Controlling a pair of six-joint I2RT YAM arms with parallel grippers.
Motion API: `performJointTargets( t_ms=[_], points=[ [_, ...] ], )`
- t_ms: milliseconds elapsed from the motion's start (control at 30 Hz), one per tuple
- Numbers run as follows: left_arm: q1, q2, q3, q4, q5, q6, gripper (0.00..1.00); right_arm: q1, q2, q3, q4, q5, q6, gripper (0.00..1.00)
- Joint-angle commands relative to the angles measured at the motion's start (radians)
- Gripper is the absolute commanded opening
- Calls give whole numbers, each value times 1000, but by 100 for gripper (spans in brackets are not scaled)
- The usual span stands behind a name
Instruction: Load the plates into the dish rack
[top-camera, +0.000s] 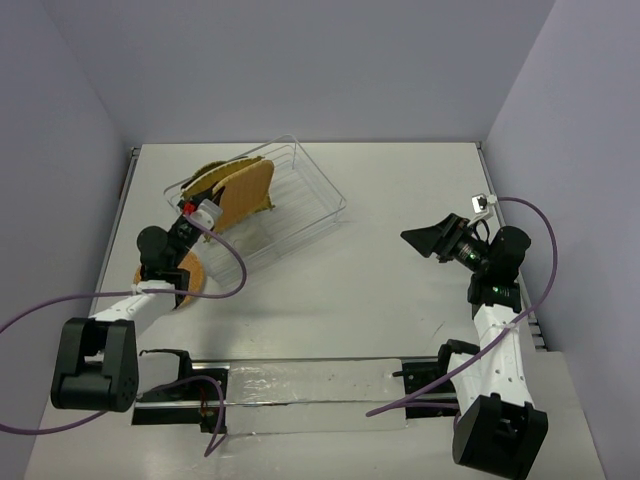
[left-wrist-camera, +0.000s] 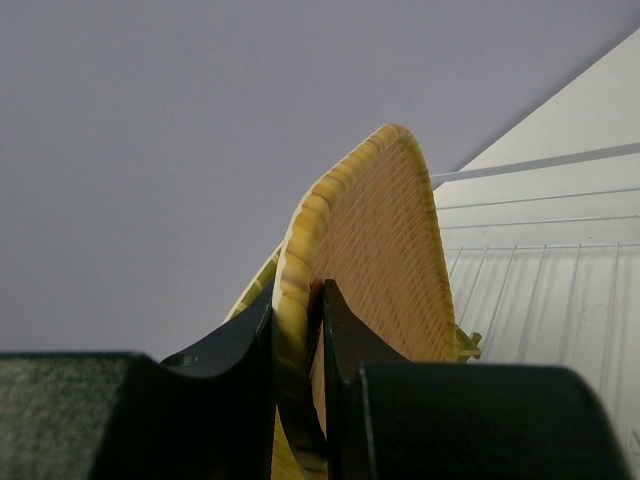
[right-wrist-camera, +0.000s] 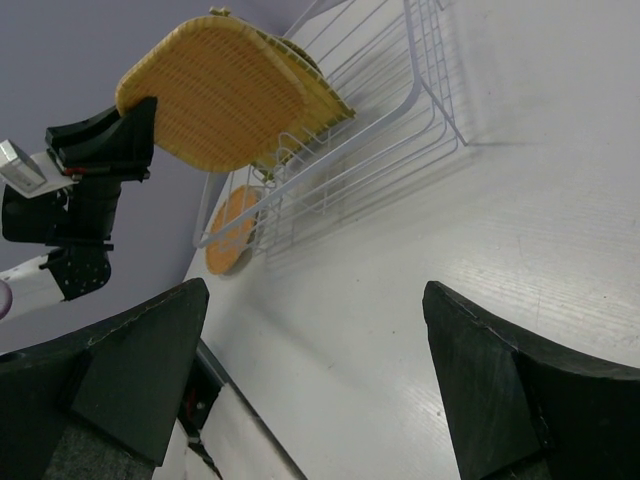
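My left gripper (top-camera: 203, 214) is shut on the rim of a rounded-square orange woven plate (top-camera: 245, 193). The plate is held upright at the left end of the wire dish rack (top-camera: 312, 205), its lower edge still above the wires. In the left wrist view both fingers pinch the plate (left-wrist-camera: 385, 255) at its braided edge, the left gripper (left-wrist-camera: 298, 340) seen from behind. A yellow plate (right-wrist-camera: 322, 88) stands just behind it in the rack (right-wrist-camera: 400, 120). A round orange plate (top-camera: 192, 281) lies flat on the table under the left arm. My right gripper (top-camera: 425, 240) hovers open over bare table, far right of the rack.
The rack sits at an angle at the back left, close to the left wall. A metal rail (top-camera: 300, 385) with the arm bases runs along the near edge. Purple cables (top-camera: 225, 265) loop from both arms.
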Motion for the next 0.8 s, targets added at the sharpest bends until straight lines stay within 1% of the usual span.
performJointTargets(
  t_ms=[0, 133, 300, 467, 767],
  points=[
    [30, 8, 79, 60, 34, 105, 0, 5, -21, -3, 73, -36, 7, 95],
    [31, 17, 102, 80, 79, 97, 0, 5, -48, -6, 73, -40, -1, 95],
    [33, 19, 110, 107, 99, 119, 0, 5, -48, -6, 75, -39, -3, 95],
    [63, 15, 121, 110, 166, 72, 0, 6, -31, -3, 77, -46, -1, 94],
    [71, 68, 75, 90, 187, 68, 0, 5, -26, 5, 75, -51, -3, 94]
  ],
)
